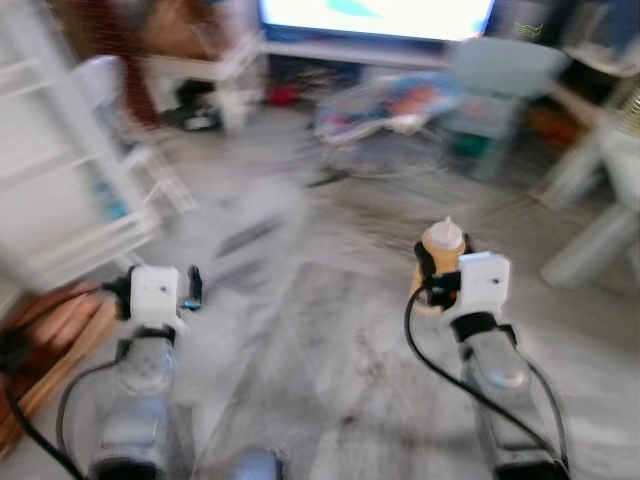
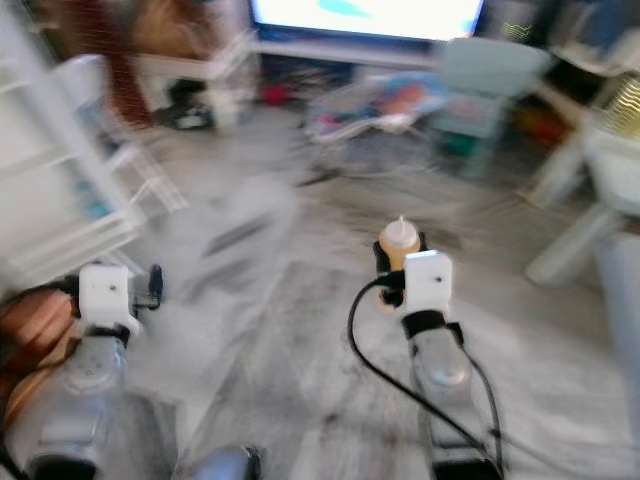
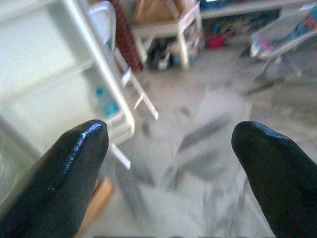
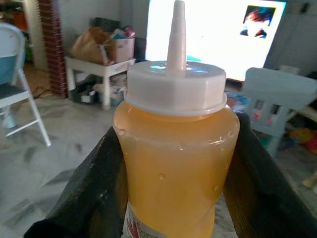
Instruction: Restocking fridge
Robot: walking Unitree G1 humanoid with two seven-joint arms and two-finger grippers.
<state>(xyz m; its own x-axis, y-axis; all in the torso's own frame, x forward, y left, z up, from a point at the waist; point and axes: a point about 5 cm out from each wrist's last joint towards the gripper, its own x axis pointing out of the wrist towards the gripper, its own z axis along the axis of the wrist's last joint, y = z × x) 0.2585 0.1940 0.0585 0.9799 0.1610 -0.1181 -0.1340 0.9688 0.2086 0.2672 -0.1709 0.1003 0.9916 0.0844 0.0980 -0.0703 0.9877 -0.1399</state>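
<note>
Grey floor [image 1: 330,330]; R pincer [image 4: 173,163] clamped on amber squeeze bottle [image 4: 173,173], white nozzle cap; L pincer [image 3: 171,148] apart

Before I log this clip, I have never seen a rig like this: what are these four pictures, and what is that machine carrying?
This is a walking humanoid robot with two silver arms, each ending in two black fingers. The two wide, blurred pictures come from the camera on its head, looking down at a grey floor in a living room with a bright screen at the back. The other two come from cameras on its wrists. The right gripper is closed around an upright squeeze bottle of orange-yellow sauce with a white nozzle cap; you see the same bottle from the head. The left gripper is open and empty, pointing ahead over open floor, past the open fridge door on the robot's left.
</note>
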